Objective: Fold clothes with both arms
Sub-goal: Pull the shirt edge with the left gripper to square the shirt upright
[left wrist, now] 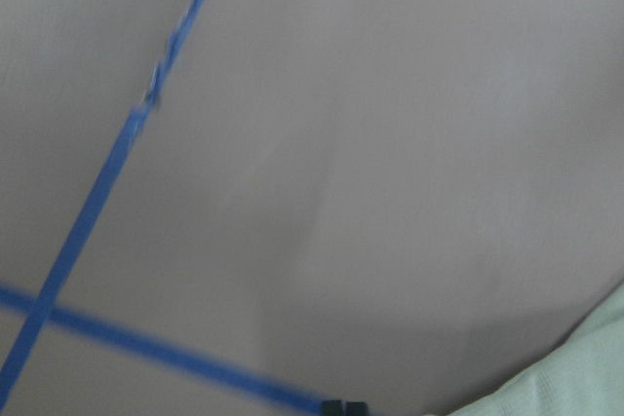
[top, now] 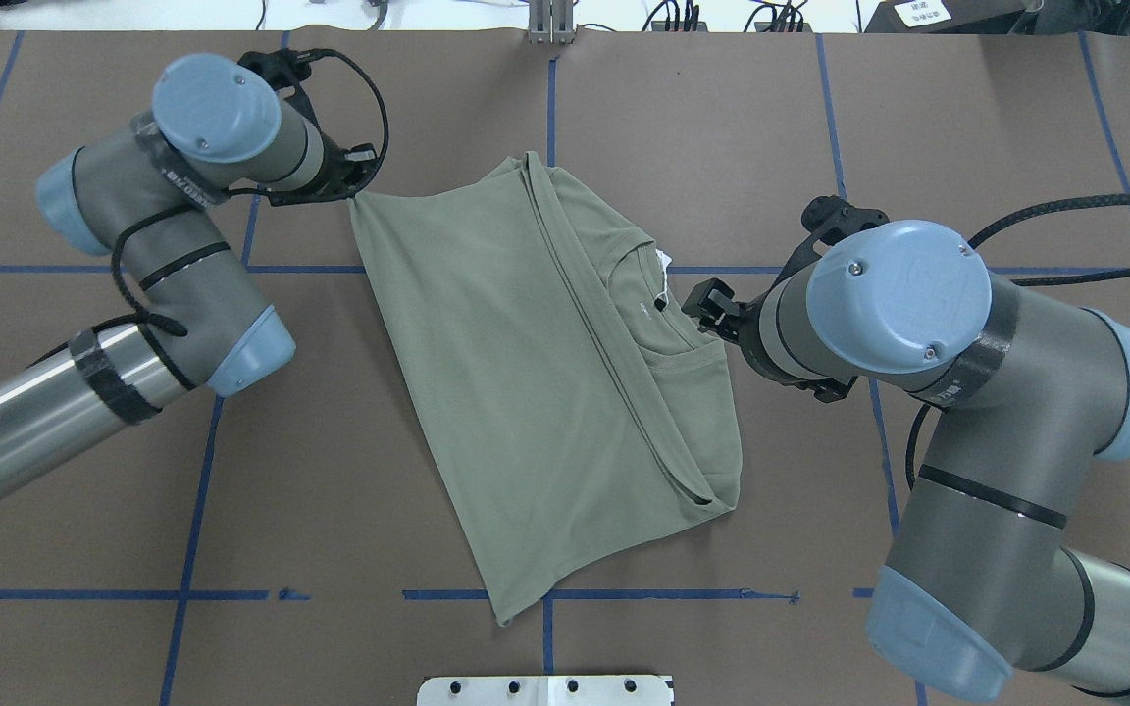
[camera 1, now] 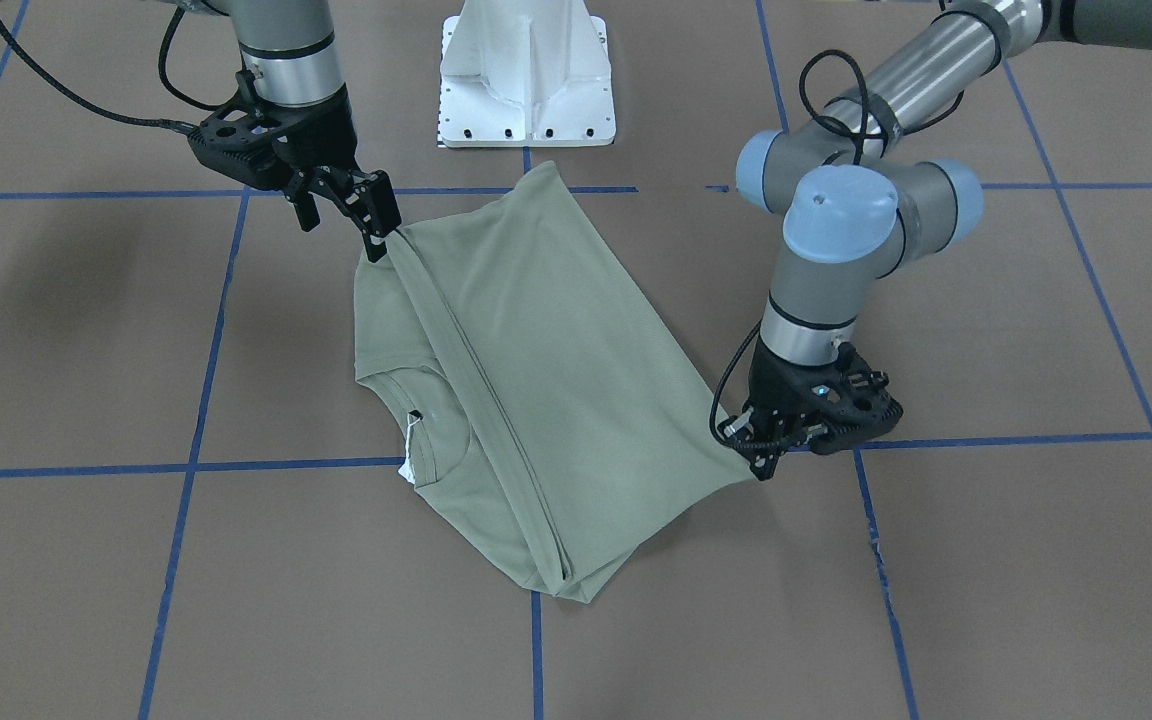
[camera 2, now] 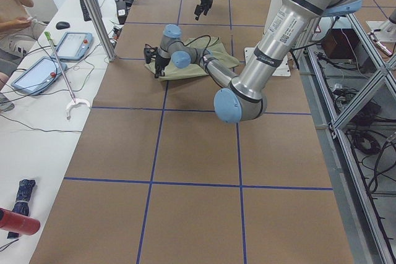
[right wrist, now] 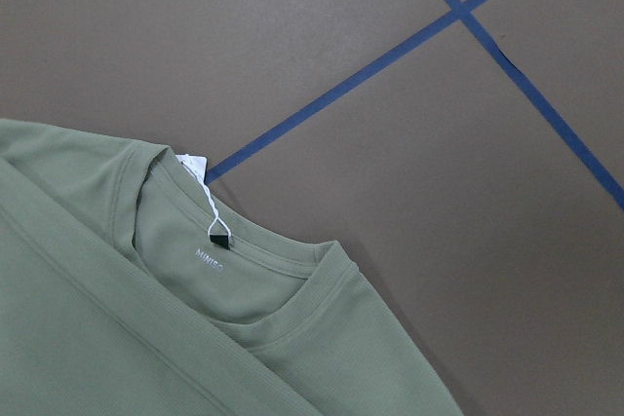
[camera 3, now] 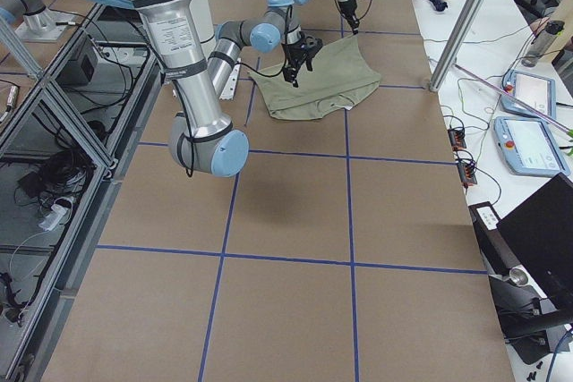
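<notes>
Pale sage-green long-sleeved knit shirt (top: 506,412), part-folded, in the middle of the brown table (top: 722,118), between the two grippers. Held, on the overhead view's left, only by the very tip of one corner, nipped between the pressed-together fingers of the left arm's black two-finger gripper (camera 1: 758,464). Liable to slip free under a hard pull, or else to be dragged whole over the table and lose its fold, with nothing pinning the far side. Further right, layers stacked loose along the long fold ridge (top: 585,314); apt to slide apart or bunch if lifted from one end alone. At the right, right arm's black two-finger gripper (camera 1: 341,238) above the shirt's edge, fingers spread, seemingly holding nothing; impossible to tell whether one finger touches cloth. Could come down on the top layer alone, or on the white neck tag (right wrist: 192,170), and skew the next fold. As for looks: smooth broad flap on the left, straight doubled ridge down the middle, round ribbed neckline (right wrist: 278,260) and small pale printed mark (right wrist: 209,254) uncovered on the right. No sleeve showing; set askew to the blue tape lines (top: 84,594).
</notes>
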Motion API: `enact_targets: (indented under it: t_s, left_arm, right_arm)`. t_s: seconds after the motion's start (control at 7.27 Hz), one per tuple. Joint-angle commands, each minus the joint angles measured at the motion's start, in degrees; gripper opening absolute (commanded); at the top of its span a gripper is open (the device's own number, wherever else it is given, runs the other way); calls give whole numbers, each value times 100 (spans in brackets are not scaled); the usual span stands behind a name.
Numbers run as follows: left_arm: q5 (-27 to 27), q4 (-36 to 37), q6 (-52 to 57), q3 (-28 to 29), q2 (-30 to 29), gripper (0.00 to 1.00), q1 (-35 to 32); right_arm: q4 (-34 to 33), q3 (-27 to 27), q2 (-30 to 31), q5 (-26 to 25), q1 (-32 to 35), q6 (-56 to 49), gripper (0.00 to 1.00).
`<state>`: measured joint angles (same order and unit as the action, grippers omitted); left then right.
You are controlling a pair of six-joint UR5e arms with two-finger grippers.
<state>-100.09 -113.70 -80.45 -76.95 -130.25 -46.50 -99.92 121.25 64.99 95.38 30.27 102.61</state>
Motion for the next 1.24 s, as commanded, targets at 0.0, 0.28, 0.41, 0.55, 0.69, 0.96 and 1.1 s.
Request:
enact_targets:
  t_s: [0.0, 0.28, 0.41, 0.55, 0.69, 0.96, 1.1]
  left_arm:
    - [50, -1229, -251, 2149, -1305, 0, -280]
    - [244, -1532, -251, 2455, -1416, 0, -280]
    - [244, -1594, -225, 2474, -1390, 28, -280]
    - [201, -1525, -225, 2126, -1302, 56, -298]
    - [26, -1480, -225, 1357, -866, 64, -307]
    - [-792, -1550, -155, -979, 941, 63, -315]
    - [-776, -1533, -155, -1111, 1079, 63, -315]
  right_arm:
    - [280, -32, 40, -19, -4, 5, 100]
    - [298, -49, 14, -19, -12, 4, 100]
    - [298, -101, -3, -45, -21, -13, 100]
    - [307, -276, -38, -159, -47, -57, 100]
    - [307, -408, -47, -203, -56, -144, 100]
    - [298, -855, -362, -152, -292, -1456, 100]
    - [289, -1188, -599, -12, -346, -2159, 100]
